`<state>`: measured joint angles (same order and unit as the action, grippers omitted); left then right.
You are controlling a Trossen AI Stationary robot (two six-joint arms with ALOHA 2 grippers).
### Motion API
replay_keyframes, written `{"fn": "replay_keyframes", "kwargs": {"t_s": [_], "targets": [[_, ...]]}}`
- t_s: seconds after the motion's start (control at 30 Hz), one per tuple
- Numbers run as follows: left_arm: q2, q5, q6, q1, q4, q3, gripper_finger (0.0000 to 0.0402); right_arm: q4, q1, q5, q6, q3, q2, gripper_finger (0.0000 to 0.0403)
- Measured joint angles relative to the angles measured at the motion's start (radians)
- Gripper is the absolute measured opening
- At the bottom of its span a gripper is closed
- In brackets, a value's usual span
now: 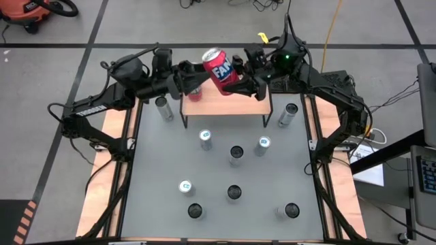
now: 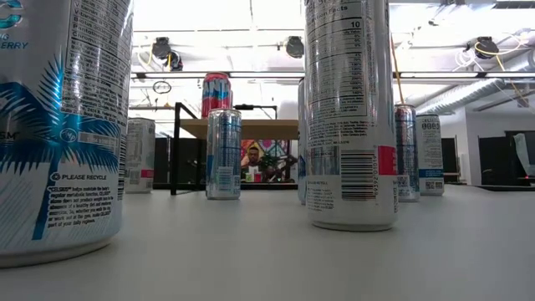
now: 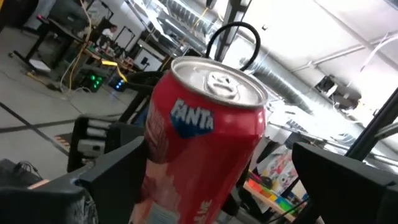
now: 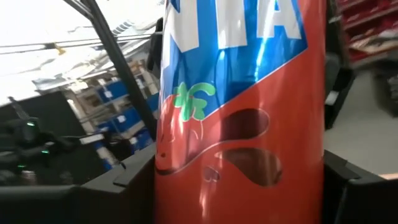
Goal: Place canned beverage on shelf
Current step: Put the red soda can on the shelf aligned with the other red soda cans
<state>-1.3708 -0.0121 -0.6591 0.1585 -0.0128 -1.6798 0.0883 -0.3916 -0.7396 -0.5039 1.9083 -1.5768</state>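
- Right gripper pinches the red Fanta can low on its body, can tilted above the shelf; a low grip could let it pivot.
- Left gripper fingers spread wide just beside the can; may bump it.
- Another red can already on the shelf near its left end; tilted set-down risks toppling both.

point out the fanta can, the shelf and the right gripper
Fanta can (image 1: pixel 219 70), high view, on its red and blue side.
Shelf (image 1: pixel 235 101), high view, on the bare wooden top.
Right gripper (image 1: pixel 240 76), high view, between its fingertips, shut on the Fanta can.
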Motion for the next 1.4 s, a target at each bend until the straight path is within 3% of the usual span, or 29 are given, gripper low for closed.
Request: {"fn": "replay_keyframes", "kwargs": {"t_s": [0.47,0.7,0.83,0.9,1.13,1.4], "targets": [[0.029,0.125,0.056,-0.002,-0.031,0.0,0.0396,0.04,-0.002,0.068,0.146,0.0,0.038,0.026],[0.048,0.311,0.247,-0.002,-0.02,-0.037,0.0396,0.233,0.016,0.294,0.342,0.0,0.103,0.026],[0.038,0.401,0.355,0.0,0.012,-0.059,0.0396,0.319,0.044,0.437,0.358,0.0,0.108,0.026],[0.036,0.393,0.339,0.014,-0.003,-0.06,0.0396,0.343,0.061,0.488,0.357,0.0,0.104,0.026],[0.036,0.223,0.2,0.072,-0.136,-0.061,0.0396,0.354,0.115,0.61,0.37,0.0,0.074,0.026],[0.035,0.044,0.208,0.14,-0.289,-0.088,0.0396,0.366,0.198,0.826,0.49,0.0,0.046,0.026]]}}
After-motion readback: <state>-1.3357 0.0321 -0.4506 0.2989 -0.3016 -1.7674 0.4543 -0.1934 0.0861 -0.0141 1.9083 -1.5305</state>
